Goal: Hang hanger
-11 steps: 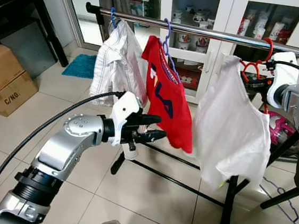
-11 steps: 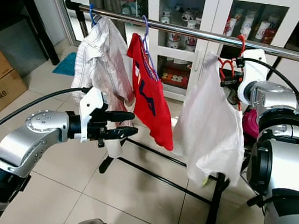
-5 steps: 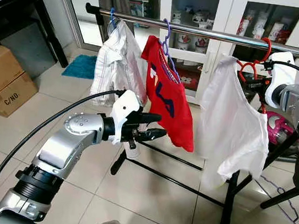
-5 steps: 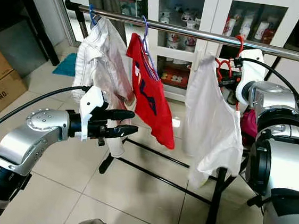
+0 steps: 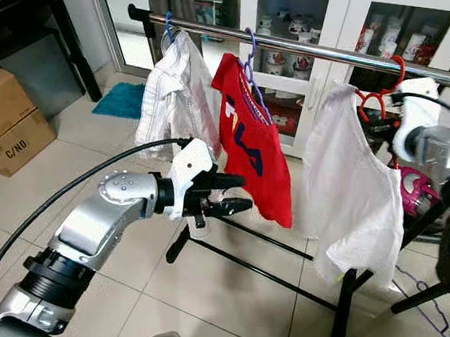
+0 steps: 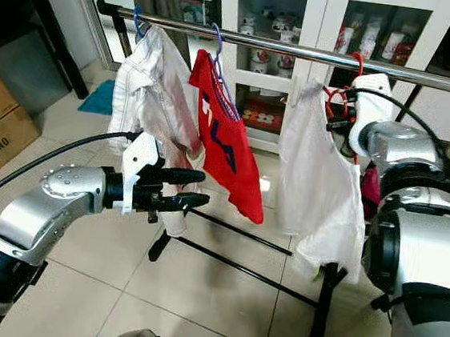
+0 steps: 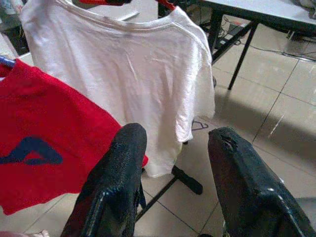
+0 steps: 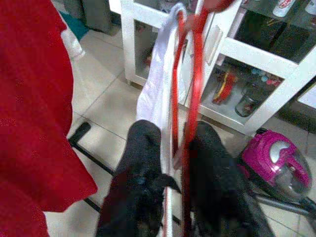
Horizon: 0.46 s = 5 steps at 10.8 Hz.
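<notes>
Right wrist view shows the right gripper (image 8: 170, 148) clenched on the red hanger (image 8: 190, 89), whose hook sits over the rail (image 5: 318, 51) with the white shirt (image 5: 351, 190). Letting go while pulling sideways could drag the hook off the rail. The left gripper (image 5: 234, 195) hovers spread, empty, near the red shirt (image 5: 252, 143).

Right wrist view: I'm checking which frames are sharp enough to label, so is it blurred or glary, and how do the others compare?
Right wrist view: soft and blurred, especially the right gripper and red hanger. Left wrist view: white T-shirt fairly sharp, the near fingers soft. Eye views: evenly lit, with floor glare under the rack.
</notes>
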Tool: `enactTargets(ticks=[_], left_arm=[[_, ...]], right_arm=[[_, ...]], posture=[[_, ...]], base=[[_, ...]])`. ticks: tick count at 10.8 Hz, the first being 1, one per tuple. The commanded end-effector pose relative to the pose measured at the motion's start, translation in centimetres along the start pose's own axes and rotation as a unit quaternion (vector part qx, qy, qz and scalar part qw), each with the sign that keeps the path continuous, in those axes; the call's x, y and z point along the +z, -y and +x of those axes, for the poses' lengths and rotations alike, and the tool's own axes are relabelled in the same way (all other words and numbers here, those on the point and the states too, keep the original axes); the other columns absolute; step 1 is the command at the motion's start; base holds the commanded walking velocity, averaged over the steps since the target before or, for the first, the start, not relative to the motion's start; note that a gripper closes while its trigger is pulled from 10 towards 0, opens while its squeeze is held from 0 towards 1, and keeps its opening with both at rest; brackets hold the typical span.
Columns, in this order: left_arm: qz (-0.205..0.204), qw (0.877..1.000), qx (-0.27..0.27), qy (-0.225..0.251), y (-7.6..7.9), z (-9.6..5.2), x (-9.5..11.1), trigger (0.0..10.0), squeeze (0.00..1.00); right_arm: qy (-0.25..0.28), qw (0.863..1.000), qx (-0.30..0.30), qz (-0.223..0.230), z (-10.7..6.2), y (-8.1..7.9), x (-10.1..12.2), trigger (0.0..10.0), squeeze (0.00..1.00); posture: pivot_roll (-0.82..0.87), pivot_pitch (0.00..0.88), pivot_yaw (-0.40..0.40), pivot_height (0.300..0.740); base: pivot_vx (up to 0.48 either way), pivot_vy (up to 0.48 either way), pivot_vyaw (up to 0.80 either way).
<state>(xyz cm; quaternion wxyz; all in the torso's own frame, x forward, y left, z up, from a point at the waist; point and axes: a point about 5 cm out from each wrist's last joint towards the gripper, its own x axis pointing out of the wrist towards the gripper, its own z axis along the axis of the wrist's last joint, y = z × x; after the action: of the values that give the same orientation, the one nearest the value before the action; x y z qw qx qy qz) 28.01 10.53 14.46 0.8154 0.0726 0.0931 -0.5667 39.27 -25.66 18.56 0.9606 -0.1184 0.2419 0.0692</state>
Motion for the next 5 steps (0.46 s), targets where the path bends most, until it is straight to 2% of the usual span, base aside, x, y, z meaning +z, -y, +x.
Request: enactTargets(ticks=[1,2,3,4,5], left_arm=[[0.005,1.0,0.0,-0.011,0.06,-0.41,-0.07,10.0,0.0],[0.004,1.0,-0.001,-0.012,0.07,-0.47,-0.07,10.0,0.0],[0.004,1.0,-0.002,-0.013,0.06,-0.47,-0.08,10.0,0.0],[0.004,1.0,-0.004,-0.015,0.07,-0.44,-0.11,10.0,0.0],[0.004,1.0,-0.005,-0.015,0.06,-0.4,-0.09,10.0,0.0]], right_arm=[[-0.001,1.0,-0.003,-0.007,0.12,-0.29,0.31,10.0,0.92],[-0.003,1.0,-0.001,-0.003,0.16,-0.37,0.18,10.0,0.0],[-0.002,1.0,0.001,0.004,0.17,-0.41,0.15,10.0,0.0],[0.002,1.0,0.002,0.016,0.18,-0.43,0.18,2.5,0.0],[0.003,1.0,0.004,0.021,0.16,-0.41,0.21,0.0,0.0]], posture=[[-0.06,0.0,0.102,0.74],[-0.06,0.0,0.103,0.74],[-0.06,0.0,0.103,0.74],[-0.07,0.0,0.105,0.74],[-0.07,0.0,0.106,0.74]], base=[[0.0,0.0,0.0],[0.0,0.0,0.0],[0.0,0.0,0.0],[0.0,0.0,0.0],[0.0,0.0,0.0]])
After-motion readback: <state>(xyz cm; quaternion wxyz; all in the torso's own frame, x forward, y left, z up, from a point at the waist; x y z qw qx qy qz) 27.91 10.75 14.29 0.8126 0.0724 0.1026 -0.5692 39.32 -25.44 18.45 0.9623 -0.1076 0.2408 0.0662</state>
